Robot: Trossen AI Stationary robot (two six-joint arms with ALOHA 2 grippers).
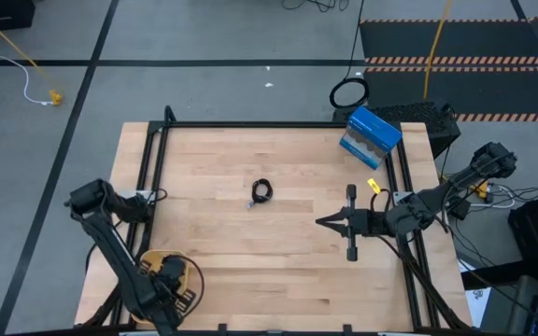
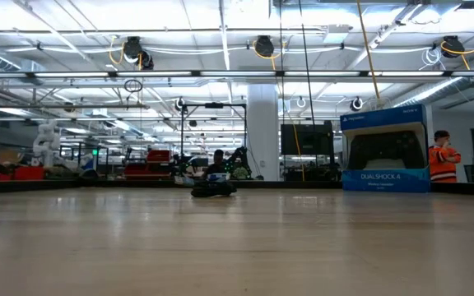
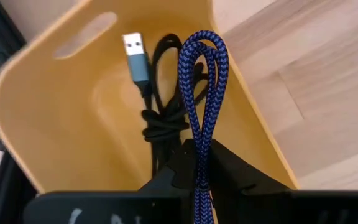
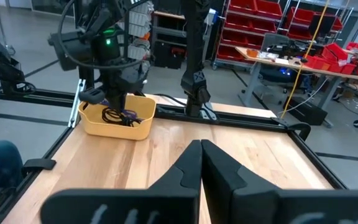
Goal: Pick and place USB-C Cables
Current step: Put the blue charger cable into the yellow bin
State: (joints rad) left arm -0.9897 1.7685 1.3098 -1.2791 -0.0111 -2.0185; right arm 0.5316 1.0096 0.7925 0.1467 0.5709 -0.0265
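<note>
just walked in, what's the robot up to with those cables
It is collecting USB cables into a yellow bin at the table's near left corner. The left gripper is over the bin, shut on the purple braided cable; a black cable already lies inside. Another coiled black cable waits mid-table. The right gripper hovers shut and empty over the table's right side.

I'm running this in an industrial lab/workshop: red parts bins (image 4: 260, 25) on racks, workbenches (image 4: 303, 62) w/ gear, ceiling strip lights (image 2: 220, 41), hazard-striped floor (image 1: 465, 61), other robot rigs (image 2: 48, 140) in background.
</note>
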